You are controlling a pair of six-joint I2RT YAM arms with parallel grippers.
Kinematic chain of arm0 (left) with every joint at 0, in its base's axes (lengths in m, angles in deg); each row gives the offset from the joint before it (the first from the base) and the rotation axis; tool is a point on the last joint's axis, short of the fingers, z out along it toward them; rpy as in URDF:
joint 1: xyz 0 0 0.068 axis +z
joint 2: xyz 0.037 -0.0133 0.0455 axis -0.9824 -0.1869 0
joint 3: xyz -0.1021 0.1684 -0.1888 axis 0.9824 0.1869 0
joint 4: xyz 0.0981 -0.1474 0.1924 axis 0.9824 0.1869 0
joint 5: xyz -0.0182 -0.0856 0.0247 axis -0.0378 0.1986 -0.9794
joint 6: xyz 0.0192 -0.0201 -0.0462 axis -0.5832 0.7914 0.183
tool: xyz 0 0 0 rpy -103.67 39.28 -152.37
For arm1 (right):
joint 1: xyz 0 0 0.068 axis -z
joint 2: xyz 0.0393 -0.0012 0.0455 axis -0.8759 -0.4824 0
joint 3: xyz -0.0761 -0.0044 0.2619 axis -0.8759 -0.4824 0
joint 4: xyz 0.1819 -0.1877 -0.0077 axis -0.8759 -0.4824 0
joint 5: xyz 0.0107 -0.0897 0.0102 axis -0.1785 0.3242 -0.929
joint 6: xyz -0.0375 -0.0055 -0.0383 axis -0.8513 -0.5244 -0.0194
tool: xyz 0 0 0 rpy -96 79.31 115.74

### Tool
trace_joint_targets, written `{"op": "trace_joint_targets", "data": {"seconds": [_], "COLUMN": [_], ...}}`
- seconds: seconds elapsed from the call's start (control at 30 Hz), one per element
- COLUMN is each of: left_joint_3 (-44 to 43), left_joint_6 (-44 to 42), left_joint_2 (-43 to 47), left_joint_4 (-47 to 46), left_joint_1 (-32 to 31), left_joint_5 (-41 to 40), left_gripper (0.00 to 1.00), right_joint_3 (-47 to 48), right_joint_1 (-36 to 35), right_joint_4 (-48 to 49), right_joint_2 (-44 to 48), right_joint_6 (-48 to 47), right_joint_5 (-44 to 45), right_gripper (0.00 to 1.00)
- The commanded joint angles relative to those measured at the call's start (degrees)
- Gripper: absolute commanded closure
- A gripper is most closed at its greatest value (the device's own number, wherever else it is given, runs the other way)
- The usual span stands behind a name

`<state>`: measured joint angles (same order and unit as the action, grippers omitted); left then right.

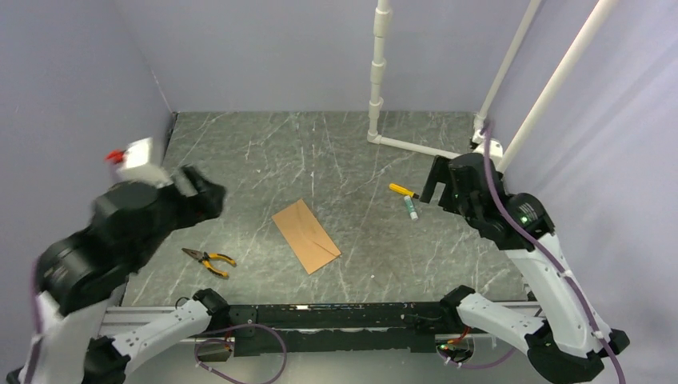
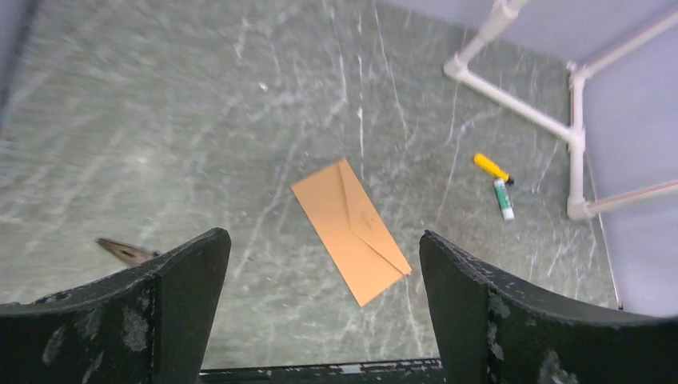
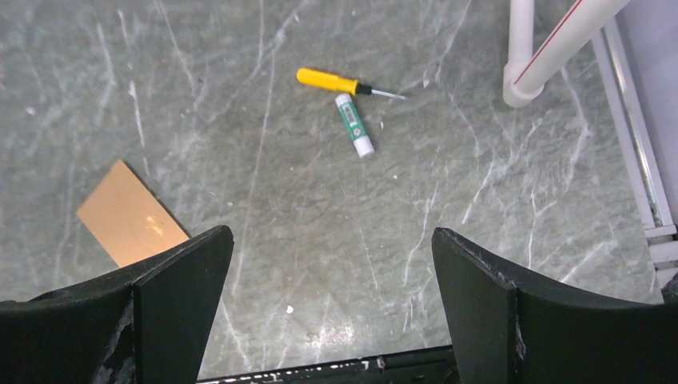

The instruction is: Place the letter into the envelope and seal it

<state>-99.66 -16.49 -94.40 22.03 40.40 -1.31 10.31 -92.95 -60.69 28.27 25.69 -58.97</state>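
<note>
The brown envelope (image 1: 306,235) lies flat and slanted on the middle of the marble table, its triangular flap folded down flat on it. It also shows in the left wrist view (image 2: 352,228), and one corner shows in the right wrist view (image 3: 128,216). No separate pale letter sheet shows in any view. My left gripper (image 1: 200,192) is raised high to the left of the envelope, open and empty (image 2: 324,248). My right gripper (image 1: 432,180) is raised at the right, open and empty (image 3: 329,240), apart from the envelope.
A yellow-handled screwdriver (image 1: 400,190) and a glue stick (image 1: 411,208) lie right of the envelope. Yellow-handled pliers (image 1: 209,260) lie at the near left. A white pipe frame (image 1: 376,80) stands at the back right. A white box with a red button (image 1: 136,158) is on my left arm's wrist.
</note>
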Motion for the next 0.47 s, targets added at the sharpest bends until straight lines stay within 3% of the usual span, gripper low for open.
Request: {"op": "trace_joint_targets", "data": {"seconds": [0.0,0.43], "left_joint_3": [-4.8,-6.8], "left_joint_6": [-5.7,-7.1], "left_joint_2": [6.2,11.8], "left_joint_4": [8.9,9.0], "left_joint_1": [-0.2,-0.1], "left_joint_5": [-9.4,-10.0], "left_gripper": [0.07,0.07], "right_joint_3": [5.8,10.3], "right_joint_1": [0.2,0.2], "right_joint_4": [-3.1,2.5], "right_joint_2": [3.0,10.2], "right_joint_6": [-1.4,-3.6], "right_joint_5": [3.5,-2.0], "right_gripper": [0.0,0.0]}}
